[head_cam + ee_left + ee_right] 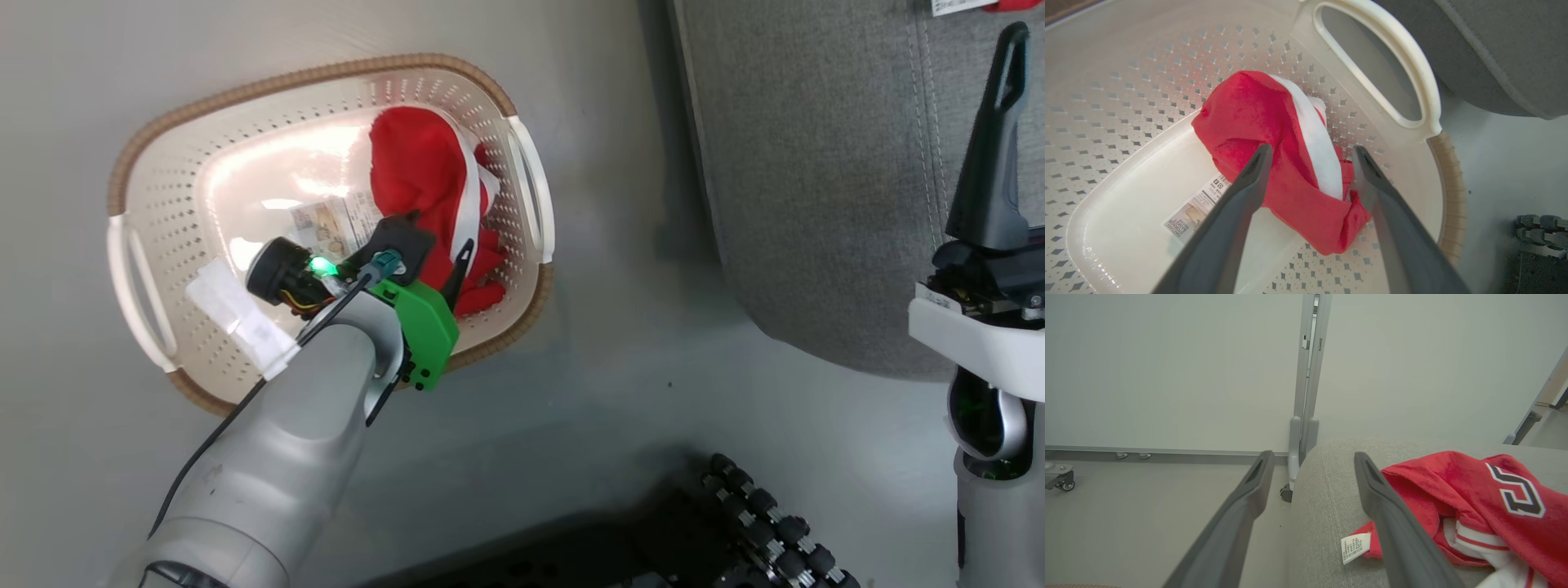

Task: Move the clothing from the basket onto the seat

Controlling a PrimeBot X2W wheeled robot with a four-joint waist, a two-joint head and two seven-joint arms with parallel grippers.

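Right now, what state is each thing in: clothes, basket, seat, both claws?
Basket garment: crumpled in basket, not gripped.
Numbered garment: lying on seat.
Basket: upright, one garment inside.
Seat: carrying one garment.
Left gripper: open, over basket garment.
Right gripper: open, empty.

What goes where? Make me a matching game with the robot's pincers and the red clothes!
Things:
1. left pincer
2. right pincer
3. striped red garment
4. numbered red garment

Places:
A. lying on the grey seat
B. lying in the basket
C. open, above the seat's edge
D. open, reaching into the basket

Pairs: 1-D, 2-C, 3-B, 4-A
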